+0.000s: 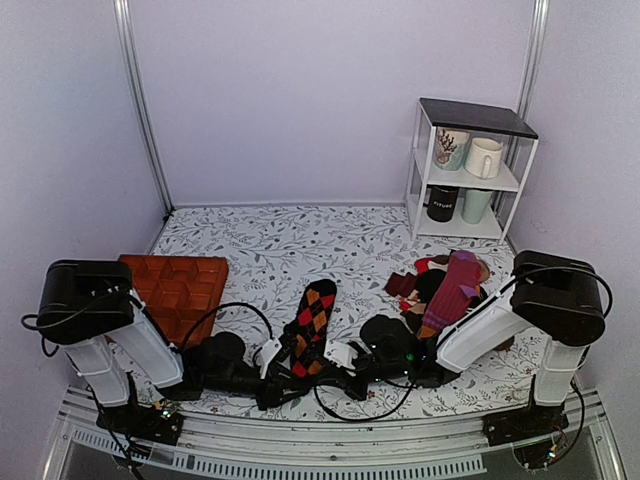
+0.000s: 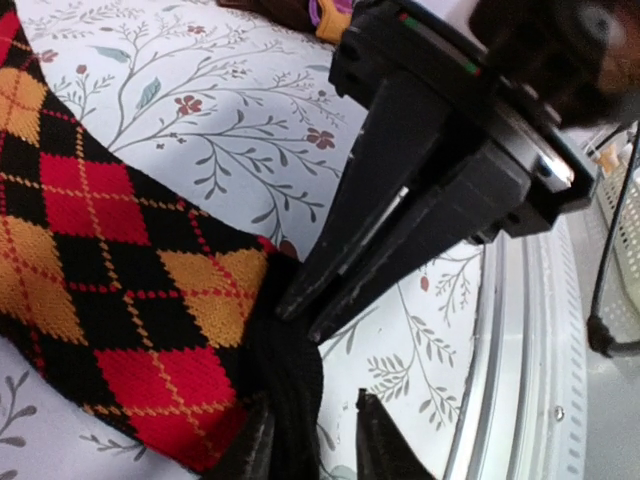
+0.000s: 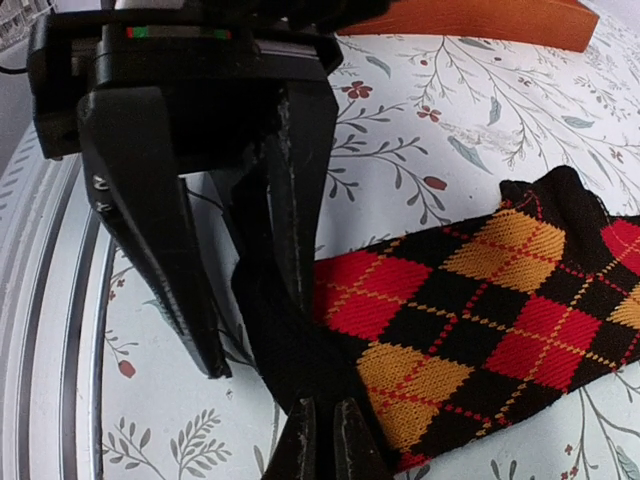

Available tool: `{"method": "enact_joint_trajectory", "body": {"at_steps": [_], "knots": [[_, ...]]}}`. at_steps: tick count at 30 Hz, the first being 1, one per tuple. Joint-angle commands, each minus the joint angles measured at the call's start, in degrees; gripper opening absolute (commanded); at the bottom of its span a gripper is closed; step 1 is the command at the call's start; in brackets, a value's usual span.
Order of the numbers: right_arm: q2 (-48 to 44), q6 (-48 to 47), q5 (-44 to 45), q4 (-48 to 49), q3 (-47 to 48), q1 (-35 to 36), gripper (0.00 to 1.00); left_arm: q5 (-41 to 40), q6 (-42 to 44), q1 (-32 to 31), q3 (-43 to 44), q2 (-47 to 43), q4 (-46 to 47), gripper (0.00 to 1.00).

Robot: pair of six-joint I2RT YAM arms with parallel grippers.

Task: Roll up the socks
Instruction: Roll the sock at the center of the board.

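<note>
**Q:** Item one, location?
**A:** The socks: black argyle pair, red and orange diamonds. They are laid flat near the front edge of the table, length running away from the arms, black cuff nearest them. No roll is yet formed.

**Q:** Holders?
**A:** Right gripper: fingers are pressed together on the cuff fabric. Left gripper: fingers are spread, and the cuff is bunched between them but not pinched.

**Q:** Handling advised for this step?
**A:** The cuff is judged to be the start of the roll. Both layers should be caught together and the edge kept square to the sock's length. The first turn should be made tight, since loose knit is likely to skew or unwind.

**Q:** Surroundings?
**A:** Orange tray to the left; pile of other socks to the right; shelf of mugs behind. None is touched.
</note>
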Motion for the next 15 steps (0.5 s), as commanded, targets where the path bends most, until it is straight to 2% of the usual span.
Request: {"method": "enact_joint_trajectory", "body": {"at_steps": [1,4,9,12,15], "knots": [[3.6,6.4,-1.0,-11.7,-0.8,0.0,0.03,-3.0,1.8,0.1,-1.8,-1.4,-12.3,0.33],[3.9,8.9,-4.2,-16.3,0.9,0.0,0.02,-6.0,4.1,-0.1,-1.6,-6.9,-15.8,0.39],[5.0,13.8,-9.0,-24.2,4.4,-0.8,0.02,-13.8,9.6,-2.3,-2.3,-18.8,-22.4,0.42],[5.4,16.1,-12.5,-27.4,5.3,-2.2,0.02,-18.1,12.6,-4.8,-3.2,-24.9,-24.0,0.42],[6.3,18.1,-15.4,-30.2,6.5,-3.9,0.02,-19.2,14.6,-6.5,-4.9,-28.7,-21.6,0.36]]}}
